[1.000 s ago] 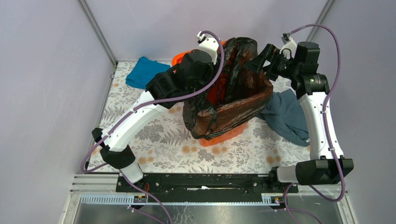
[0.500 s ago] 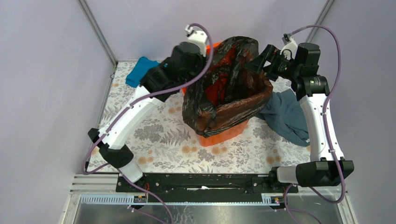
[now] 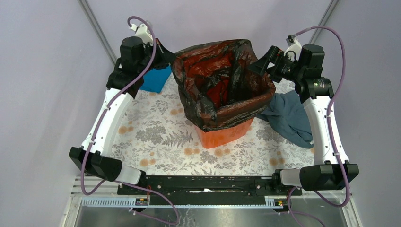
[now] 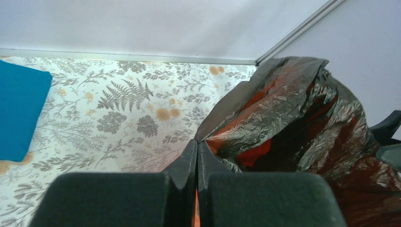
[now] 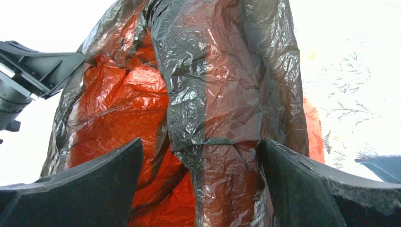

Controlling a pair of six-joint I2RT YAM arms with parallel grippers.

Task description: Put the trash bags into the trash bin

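The orange trash bin [image 3: 223, 135] stands mid-table with the shiny black trash bag [image 3: 222, 80] draped over its rim and hanging inside. My left gripper [image 3: 169, 56] is at the bag's far-left edge, shut on a corner of the film. In the left wrist view, the bag [image 4: 293, 109] runs straight from the closed fingertips of my left gripper [image 4: 196, 142]. My right gripper [image 3: 259, 64] hovers at the bag's far-right edge, open. In the right wrist view a creased fold of the bag [image 5: 208, 71] hangs between the wide-apart fingers of my right gripper [image 5: 199, 140], which do not clamp it.
A teal cloth [image 3: 153, 78] lies at the back left, just below my left wrist. A grey-blue cloth [image 3: 291, 116] lies right of the bin, under my right arm. The floral table cover [image 3: 161, 137] ends at walls behind and on both sides.
My left arm swung from over the bin to the far left. Its gripper shut on the bag's edge and pulled the bag mouth wider. My right arm held still.
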